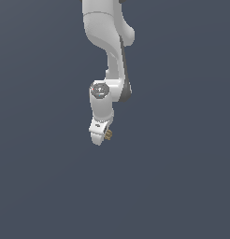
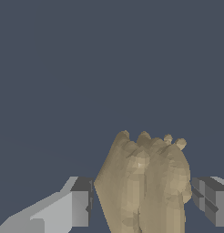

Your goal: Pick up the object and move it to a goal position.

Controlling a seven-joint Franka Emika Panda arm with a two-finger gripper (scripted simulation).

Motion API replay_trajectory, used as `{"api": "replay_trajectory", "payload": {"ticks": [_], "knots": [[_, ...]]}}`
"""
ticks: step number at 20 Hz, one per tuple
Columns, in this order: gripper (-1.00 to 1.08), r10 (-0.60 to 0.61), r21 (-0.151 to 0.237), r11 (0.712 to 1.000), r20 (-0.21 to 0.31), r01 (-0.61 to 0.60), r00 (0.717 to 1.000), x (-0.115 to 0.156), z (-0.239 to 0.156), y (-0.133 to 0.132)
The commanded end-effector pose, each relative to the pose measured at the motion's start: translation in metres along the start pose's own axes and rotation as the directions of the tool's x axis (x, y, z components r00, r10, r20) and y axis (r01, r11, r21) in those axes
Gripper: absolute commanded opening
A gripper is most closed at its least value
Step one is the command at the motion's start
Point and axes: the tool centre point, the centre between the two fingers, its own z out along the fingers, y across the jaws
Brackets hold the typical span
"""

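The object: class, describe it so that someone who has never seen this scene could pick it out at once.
Start at the white arm hanging against the plain grey-blue backdrop and follow it down to the end effector. Between the fingers sits the object, a tiny lump. It alone is tan-gold and ridged; everything near it is smooth white or grey.

Object [image 2: 143,186] fills end effector [image 2: 143,200] gap (snugly).

Distant exterior view; wrist view close behind end effector [image 2: 141,200].
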Motion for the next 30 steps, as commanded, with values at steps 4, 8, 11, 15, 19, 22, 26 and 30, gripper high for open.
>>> {"api": "replay_trajectory", "payload": {"ticks": [4,8,11,15,19,22,26,30], "knots": [[-1.00,0.000,0.000,1.000,0.000,0.000,1.000,0.000,0.001,0.000],[-1.00,0.000,0.000,1.000,0.000,0.000,1.000,0.000,0.001,0.000],[-1.00,0.000,-0.002,1.000,0.000,0.000,1.000,0.000,0.000,0.001],[-1.00,0.000,-0.002,1.000,0.000,0.000,1.000,0.004,-0.006,0.003],[-1.00,0.000,-0.002,1.000,0.000,0.000,1.000,0.013,-0.021,0.007],[-1.00,0.000,-0.002,1.000,0.000,0.000,1.000,0.022,-0.037,0.012],[-1.00,-0.001,-0.001,1.000,-0.001,0.001,1.000,0.039,-0.064,0.020],[-1.00,-0.001,-0.001,1.000,-0.001,0.001,1.000,0.058,-0.096,0.031]]}}
